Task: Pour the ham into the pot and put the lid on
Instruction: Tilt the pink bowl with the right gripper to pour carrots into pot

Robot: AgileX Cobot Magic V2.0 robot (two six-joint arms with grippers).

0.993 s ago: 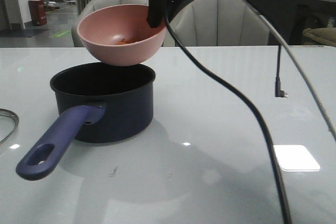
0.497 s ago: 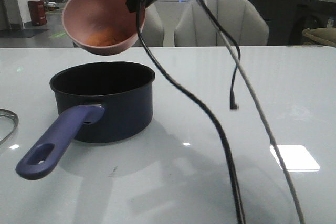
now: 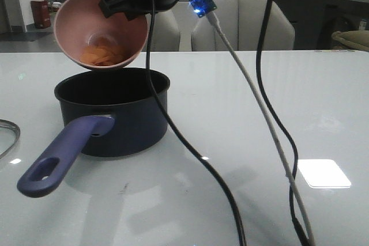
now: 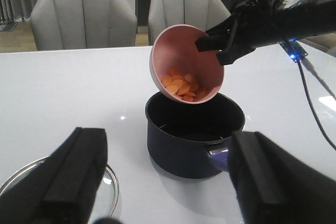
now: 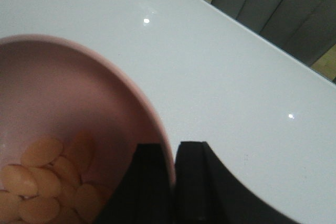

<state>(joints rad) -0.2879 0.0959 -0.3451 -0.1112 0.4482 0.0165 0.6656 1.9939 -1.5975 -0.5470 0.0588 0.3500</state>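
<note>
White table (image 3: 242, 113): ham (image 3: 102, 56) in bowl (image 3: 75, 33), right fingers (image 5: 157, 182) pinching rim.

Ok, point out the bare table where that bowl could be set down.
Bare table lies right of the pot, though two hanging cables cross it. In front of the pot, its handle takes the left part. The far left is crowded by the lid.

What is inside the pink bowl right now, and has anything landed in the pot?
The bowl, tilted over the pot, holds a heap of ham slices. The visible pot interior looks dark and empty; its near wall hides part of the floor.
</note>
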